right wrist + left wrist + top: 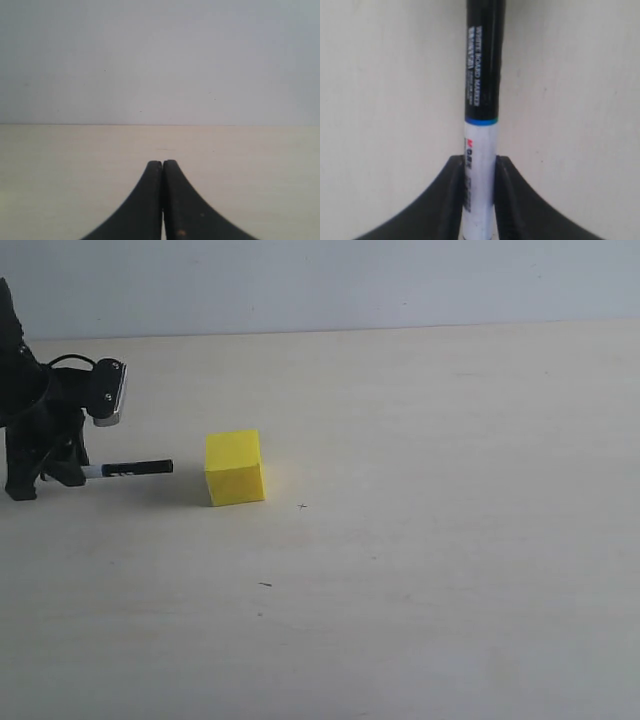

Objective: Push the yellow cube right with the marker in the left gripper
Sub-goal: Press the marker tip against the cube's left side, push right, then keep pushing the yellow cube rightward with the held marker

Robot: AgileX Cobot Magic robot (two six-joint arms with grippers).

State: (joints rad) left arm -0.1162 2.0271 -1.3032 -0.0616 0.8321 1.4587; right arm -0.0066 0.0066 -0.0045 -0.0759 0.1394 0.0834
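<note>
The yellow cube rests on the pale table, left of centre in the exterior view. At the far left, my left gripper is shut on the marker, which lies level and points its black cap toward the cube. A short gap separates the cap tip from the cube's left face. In the left wrist view the white barrel of the marker is clamped between the black fingers, the left gripper low in frame; the cube is out of that view. My right gripper is shut on nothing.
The pale table stretches to the right of the cube, with a tiny dark speck in front. A grey wall rises behind the table's far edge.
</note>
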